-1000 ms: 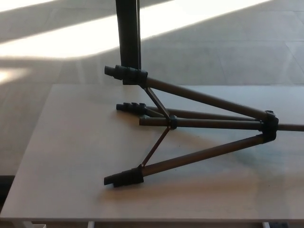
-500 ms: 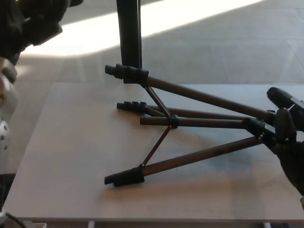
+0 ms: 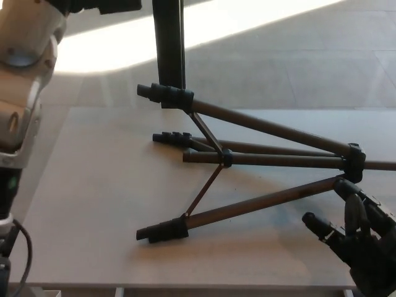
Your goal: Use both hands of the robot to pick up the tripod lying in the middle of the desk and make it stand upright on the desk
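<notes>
A dark tripod (image 3: 247, 158) lies on its side in the middle of the pale desk (image 3: 93, 204), legs spread, black feet to the left and the hub (image 3: 352, 164) at the right. My right hand (image 3: 359, 241) is at the lower right, just below and in front of the hub, fingers spread apart and holding nothing. My left arm (image 3: 21, 80) rises along the picture's left edge, white-cased, with only a black part of the hand (image 3: 99, 6) showing at the top edge; its fingers are cut off.
A dark vertical post (image 3: 168, 43) stands behind the desk's far edge, next to the tripod's upper foot (image 3: 162, 94). A cable (image 3: 21, 260) hangs by my left arm. Sunlit floor lies beyond the desk.
My right hand has dropped from beside the hub to lower on the desk in front of it. My left arm has come further into the picture at the left. The tripod has not moved.
</notes>
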Available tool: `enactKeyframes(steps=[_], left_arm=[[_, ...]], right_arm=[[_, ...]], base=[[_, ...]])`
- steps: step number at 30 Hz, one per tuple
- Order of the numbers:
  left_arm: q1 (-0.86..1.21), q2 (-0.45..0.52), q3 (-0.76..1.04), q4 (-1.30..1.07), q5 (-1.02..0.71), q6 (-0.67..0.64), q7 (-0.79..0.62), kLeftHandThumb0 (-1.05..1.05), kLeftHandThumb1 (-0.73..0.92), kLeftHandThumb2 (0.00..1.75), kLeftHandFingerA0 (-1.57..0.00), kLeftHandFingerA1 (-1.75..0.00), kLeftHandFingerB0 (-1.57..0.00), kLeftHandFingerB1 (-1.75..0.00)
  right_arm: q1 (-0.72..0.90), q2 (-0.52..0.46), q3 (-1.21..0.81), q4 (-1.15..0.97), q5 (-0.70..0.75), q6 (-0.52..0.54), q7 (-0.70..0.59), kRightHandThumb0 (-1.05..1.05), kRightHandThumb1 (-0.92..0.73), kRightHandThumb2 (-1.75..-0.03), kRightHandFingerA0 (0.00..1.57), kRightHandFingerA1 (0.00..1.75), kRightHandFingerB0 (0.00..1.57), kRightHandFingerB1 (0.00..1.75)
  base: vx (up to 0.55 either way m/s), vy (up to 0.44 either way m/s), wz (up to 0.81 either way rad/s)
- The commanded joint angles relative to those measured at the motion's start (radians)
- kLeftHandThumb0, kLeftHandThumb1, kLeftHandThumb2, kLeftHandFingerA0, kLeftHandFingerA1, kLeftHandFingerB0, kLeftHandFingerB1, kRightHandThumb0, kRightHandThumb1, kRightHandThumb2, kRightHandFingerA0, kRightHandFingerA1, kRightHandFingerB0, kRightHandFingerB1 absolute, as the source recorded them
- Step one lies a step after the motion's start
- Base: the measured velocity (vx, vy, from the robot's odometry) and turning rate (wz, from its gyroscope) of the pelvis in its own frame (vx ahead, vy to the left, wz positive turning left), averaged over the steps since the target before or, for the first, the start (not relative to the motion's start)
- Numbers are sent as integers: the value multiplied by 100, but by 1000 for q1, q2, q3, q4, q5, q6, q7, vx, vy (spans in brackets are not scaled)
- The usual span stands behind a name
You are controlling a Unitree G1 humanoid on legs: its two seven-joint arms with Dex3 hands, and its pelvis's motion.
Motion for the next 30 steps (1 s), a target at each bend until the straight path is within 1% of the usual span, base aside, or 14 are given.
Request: enactKeyframes(steps=[1,4,8,15,16,18,21,23,25,26,27,28,29,30], left_arm=[[-102,-21,-137,136,178,-104,-59,-60,63,59,-76,-65,-65,-53],[-121,-69,-168,186,176,-86,-55,-59,61,58,-76,-65,-67,-54],[-133,-148,-225,255,226,-55,-13,-62,62,59,-72,-66,-66,-54],[-148,-195,-345,366,349,-53,-12,-58,58,58,-65,-66,-63,-54],[-159,-219,-367,415,365,-56,-2,-60,58,58,-62,-67,-61,-54],[-175,-242,-383,453,377,-58,0,-64,60,59,-64,-71,-61,-56],[-208,-257,-412,491,409,-60,-14,-62,60,58,-64,-69,-62,-54],[-247,-244,-480,520,486,-86,-19,-67,61,59,-53,-71,-61,-54],[-258,-237,-495,529,500,-94,-20,-68,60,59,-51,-71,-60,-55],[-279,-211,-550,552,561,-134,-18,-72,67,60,-56,-73,-60,-51],[-298,-189,-593,572,606,-162,-24,-72,67,60,-56,-73,-60,-51],[-298,-184,-608,579,619,-165,-14,-75,66,60,-61,-97,-62,-65],[-302,-169,-637,585,650,-191,2,-76,68,60,-65,-100,-65,-65],[-308,-160,-656,598,662,-202,-4,-76,68,61,-65,-89,-63,-59]], right_arm=[[69,53,-54,-33,46,30,-68,-62,-73,-62,63,58,52,44],[83,79,-60,-33,37,26,-82,-63,-72,-62,72,58,58,45],[74,85,-64,-44,37,35,-96,-62,-72,-62,70,56,57,45],[65,63,-40,-59,24,51,-85,-64,-71,-62,66,52,55,43],[68,65,-27,-59,20,53,-80,-64,-71,-62,70,54,55,44],[75,73,-12,-59,18,51,-78,-64,-71,-62,67,54,52,43],[76,83,10,-46,13,43,-77,-63,-71,-61,68,54,53,44],[66,89,29,-29,3,33,-77,-62,-71,-62,69,54,58,45],[57,90,32,-27,8,36,-82,-62,-71,-61,69,55,59,45],[43,95,26,-26,16,41,-94,-62,-70,-61,69,58,62,46],[32,94,24,-25,22,42,-94,-62,-70,-61,69,58,62,46],[30,89,28,-26,16,43,-94,-62,-70,-61,70,57,62,46],[30,85,31,-30,16,45,-91,-63,-70,-61,70,57,62,46],[26,79,35,-30,15,47,-84,-63,-71,-62,69,58,61,46]], base=[[0,0,0],[0,0,0],[0,0,0],[0,0,0],[0,0,0],[0,0,0],[0,0,0],[0,0,0],[0,0,0],[0,0,0],[0,0,0],[0,0,0],[0,0,0],[0,0,0]])
